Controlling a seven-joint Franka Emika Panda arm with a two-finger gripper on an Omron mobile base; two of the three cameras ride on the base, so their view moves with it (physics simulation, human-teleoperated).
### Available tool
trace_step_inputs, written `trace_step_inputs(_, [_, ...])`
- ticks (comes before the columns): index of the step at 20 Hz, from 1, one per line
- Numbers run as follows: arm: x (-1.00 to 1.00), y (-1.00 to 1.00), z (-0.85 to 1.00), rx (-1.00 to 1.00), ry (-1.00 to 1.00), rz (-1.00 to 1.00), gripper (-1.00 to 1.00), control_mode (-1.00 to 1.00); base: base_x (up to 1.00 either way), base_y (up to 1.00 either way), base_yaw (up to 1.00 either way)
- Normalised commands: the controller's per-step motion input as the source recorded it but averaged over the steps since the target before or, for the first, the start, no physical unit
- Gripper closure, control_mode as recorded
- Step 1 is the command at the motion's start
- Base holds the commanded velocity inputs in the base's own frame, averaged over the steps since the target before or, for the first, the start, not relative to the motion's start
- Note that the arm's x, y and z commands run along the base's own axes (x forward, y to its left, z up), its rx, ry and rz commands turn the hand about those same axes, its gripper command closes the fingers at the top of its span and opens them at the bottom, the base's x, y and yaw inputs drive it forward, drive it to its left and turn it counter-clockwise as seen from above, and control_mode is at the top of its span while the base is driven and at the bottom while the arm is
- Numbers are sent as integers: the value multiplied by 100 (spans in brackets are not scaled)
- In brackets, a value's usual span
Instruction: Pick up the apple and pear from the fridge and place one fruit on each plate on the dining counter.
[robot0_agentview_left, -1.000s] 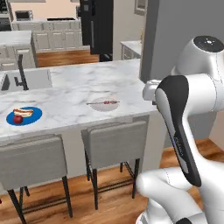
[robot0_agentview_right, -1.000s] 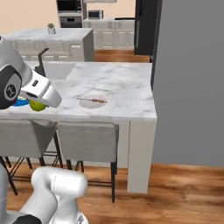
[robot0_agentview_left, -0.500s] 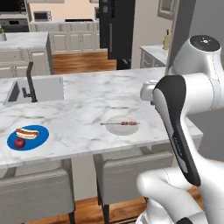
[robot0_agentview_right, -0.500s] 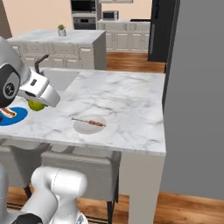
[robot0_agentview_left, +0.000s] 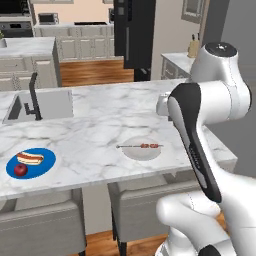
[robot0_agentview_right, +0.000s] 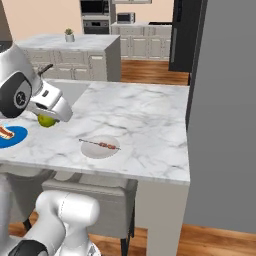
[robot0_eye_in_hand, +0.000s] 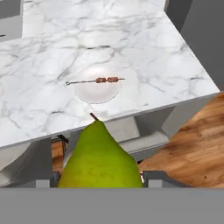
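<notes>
The hand (robot0_agentview_right: 54, 116) is pinching the pear (robot0_eye_in_hand: 99, 160), which sits between its two tips with the stem pointing forward and up. The pear hangs just off the table's near edge, above the chairs. Straight ahead of it, a little way in from that near edge, lies the pale plate (robot0_eye_in_hand: 96, 84) with a skewer (robot0_eye_in_hand: 96, 80) across it. I think the hand must go forward and down. Farther along the near edge, toward the sink end, the blue plate (robot0_agentview_left: 30, 163) already holds the apple (robot0_agentview_left: 20, 170).

White rounded arm (robot0_agentview_left: 215, 95), dark joint panels
</notes>
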Motion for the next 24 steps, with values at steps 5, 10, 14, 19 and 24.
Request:
trace_step_inputs(5, [100,0,-100,-2,26,0,100,-100,0,0,0])
trace_step_inputs(10, [100,0,-100,1,13,0,100,-100,0,0,0])
trace_step_inputs(14, [19,2,-100,11,5,5,100,-100,0,0,0])
trace_step_inputs(19, [66,3,-89,-3,-13,13,100,-100,0,0,0])
trace_step_inputs(24, [100,-3,-54,-3,-8,3,100,-100,0,0,0])
